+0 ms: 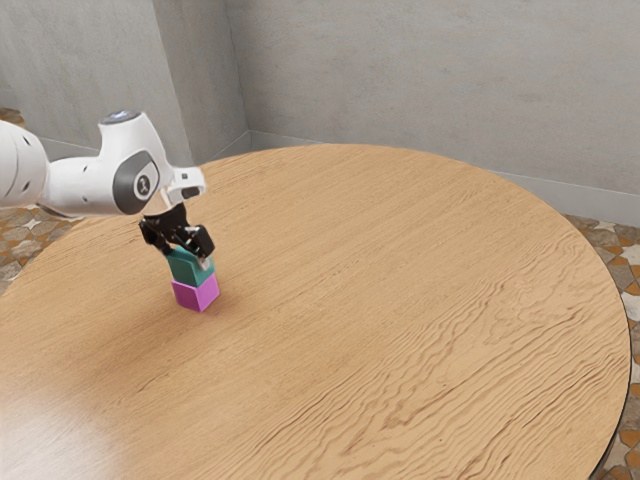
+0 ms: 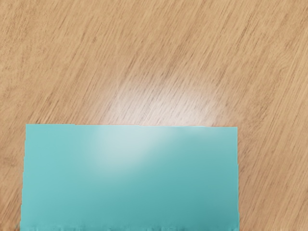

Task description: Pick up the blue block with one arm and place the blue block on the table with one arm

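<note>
The gripper (image 1: 189, 254) is right at the top of the blue block (image 1: 187, 269), which looks teal, and it covers part of the block's upper end. Directly beneath that block is a magenta block (image 1: 195, 293), which rests upright on the wooden table (image 1: 370, 300). The two blocks form a short stack with their faces roughly lined up. In the wrist view the flat top of the blue block (image 2: 130, 178) lies close under the hand. Whether the gripper holds the block or merely surrounds it is hard to make out.
Bare wood (image 2: 154, 57) extends beyond the blue block in the wrist view. The round table's far edge curves near a grey wall (image 1: 430, 80), and the arm reaches in from the exterior view's left.
</note>
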`<action>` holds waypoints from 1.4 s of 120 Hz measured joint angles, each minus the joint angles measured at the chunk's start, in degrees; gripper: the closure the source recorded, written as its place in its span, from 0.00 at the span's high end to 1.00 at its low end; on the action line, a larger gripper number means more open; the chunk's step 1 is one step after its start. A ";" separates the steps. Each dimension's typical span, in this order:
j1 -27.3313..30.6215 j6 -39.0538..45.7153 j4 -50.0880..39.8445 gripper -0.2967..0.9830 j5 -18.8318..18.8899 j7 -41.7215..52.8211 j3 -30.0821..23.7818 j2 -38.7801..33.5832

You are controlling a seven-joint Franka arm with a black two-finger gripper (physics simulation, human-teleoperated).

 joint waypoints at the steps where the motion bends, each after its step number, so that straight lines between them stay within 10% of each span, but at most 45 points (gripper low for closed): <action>1: 0.03 0.00 -0.01 0.77 -0.01 0.03 0.00 0.02; 77: -0.01 0.67 0.79 0.77 -0.26 1.55 0.00 2.40; 168: -5.96 1.08 4.90 0.54 1.01 0.17 -0.56 2.23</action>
